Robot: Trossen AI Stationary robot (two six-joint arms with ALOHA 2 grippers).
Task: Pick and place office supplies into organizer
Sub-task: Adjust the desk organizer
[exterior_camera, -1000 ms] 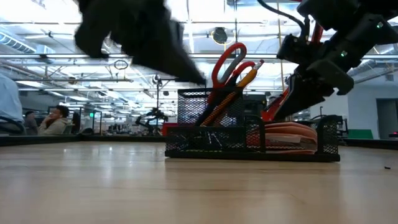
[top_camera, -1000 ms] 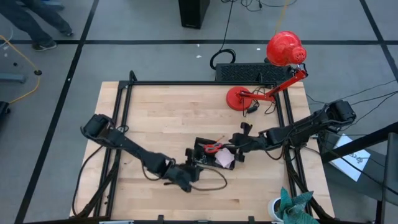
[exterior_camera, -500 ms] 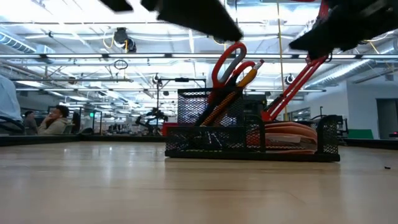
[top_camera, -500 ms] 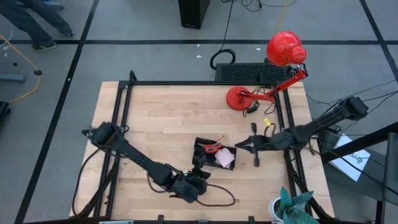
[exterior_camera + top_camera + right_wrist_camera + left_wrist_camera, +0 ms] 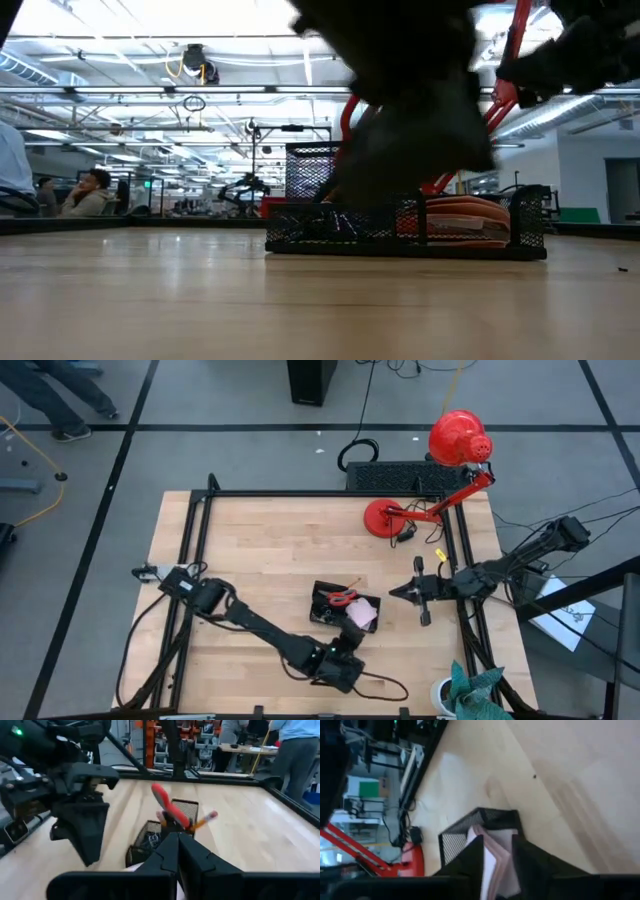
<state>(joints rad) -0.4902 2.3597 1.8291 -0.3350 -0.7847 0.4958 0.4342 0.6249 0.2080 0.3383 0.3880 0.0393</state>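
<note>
The black mesh organizer [image 5: 344, 606] sat near the middle of the wooden desk [image 5: 260, 550], its compartments already filled. The red-handled scissors [image 5: 169, 811] stood upright in the tall cup at one end, with an orange pencil [image 5: 206, 817] leaning out beside them. The pink sticky-note pad [image 5: 362, 614] lay in the low tray at the other end.

The left gripper [image 5: 352, 642] hung just off the organizer's near edge, on the pad's side. From its own wrist view its two dark fingers [image 5: 470, 859] stood slightly apart with nothing caught between them, and the pink pad showed through the gap, lying in the tray just beyond the tips. The fingers had let go and gripped nothing.

The right gripper [image 5: 394, 593] waited off to the organizer's right side, apart from it, above the desk. Its fingers [image 5: 170, 851] were pressed together and empty, pointing toward the scissors and the mesh cup ahead of the tips.

A red desk lamp [image 5: 442, 465] stood at the desk's back corner, well behind both sets of fingers.
</note>
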